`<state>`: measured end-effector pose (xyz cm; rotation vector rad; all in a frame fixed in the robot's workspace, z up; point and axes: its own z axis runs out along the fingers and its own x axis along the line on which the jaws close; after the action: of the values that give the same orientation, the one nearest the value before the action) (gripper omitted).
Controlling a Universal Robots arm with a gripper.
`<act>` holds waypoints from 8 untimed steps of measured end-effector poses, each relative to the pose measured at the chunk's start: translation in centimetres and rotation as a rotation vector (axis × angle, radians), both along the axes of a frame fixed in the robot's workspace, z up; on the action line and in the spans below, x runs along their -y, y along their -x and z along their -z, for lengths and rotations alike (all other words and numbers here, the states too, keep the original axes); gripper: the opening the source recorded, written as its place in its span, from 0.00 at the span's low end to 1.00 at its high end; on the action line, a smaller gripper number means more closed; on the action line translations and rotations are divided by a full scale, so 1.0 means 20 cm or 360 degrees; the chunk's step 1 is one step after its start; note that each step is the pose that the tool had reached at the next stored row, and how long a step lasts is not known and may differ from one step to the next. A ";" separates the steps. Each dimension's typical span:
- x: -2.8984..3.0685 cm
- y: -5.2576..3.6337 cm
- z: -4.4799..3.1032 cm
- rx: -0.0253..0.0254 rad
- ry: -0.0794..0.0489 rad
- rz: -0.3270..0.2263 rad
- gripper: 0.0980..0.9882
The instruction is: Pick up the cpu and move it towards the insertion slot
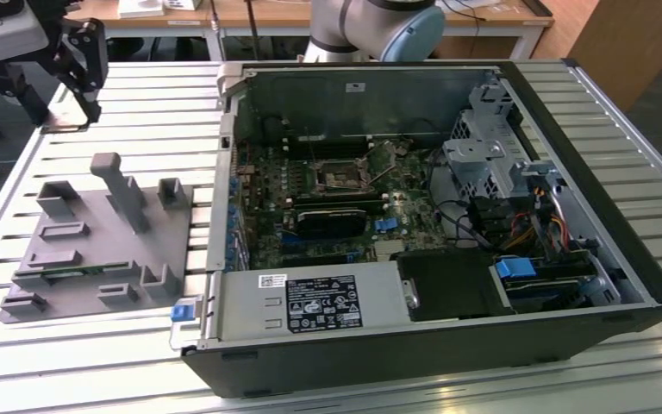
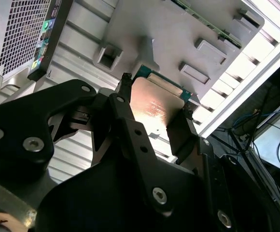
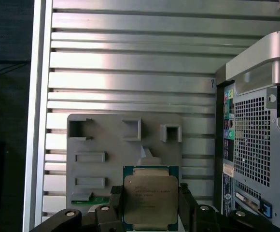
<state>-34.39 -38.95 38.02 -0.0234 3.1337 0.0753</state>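
Black pincer (image 3: 149,203) clamped on flat square cpu (image 3: 150,202) (silvery lid, green rim).

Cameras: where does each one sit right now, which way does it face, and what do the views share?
Exterior view: off the arm, high, looking down on the open computer case and grey holder tray; the tool hangs at upper left.
First wrist view: on the arm, looking down over the tool gripping the cpu, tray beneath.
Second wrist view: near the wrist, behind the fingers, facing the cpu.
Both wrist views share the cpu, tray and case.
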 end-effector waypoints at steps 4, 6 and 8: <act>-0.002 -0.021 0.000 0.00001 0.0000 0.0000 0.50; -0.002 -0.031 0.000 0.00001 0.0000 0.0000 0.50; -0.003 -0.040 0.000 0.00001 0.0000 0.0000 0.50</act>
<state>-33.60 -38.90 38.02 -0.0234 3.1336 0.0754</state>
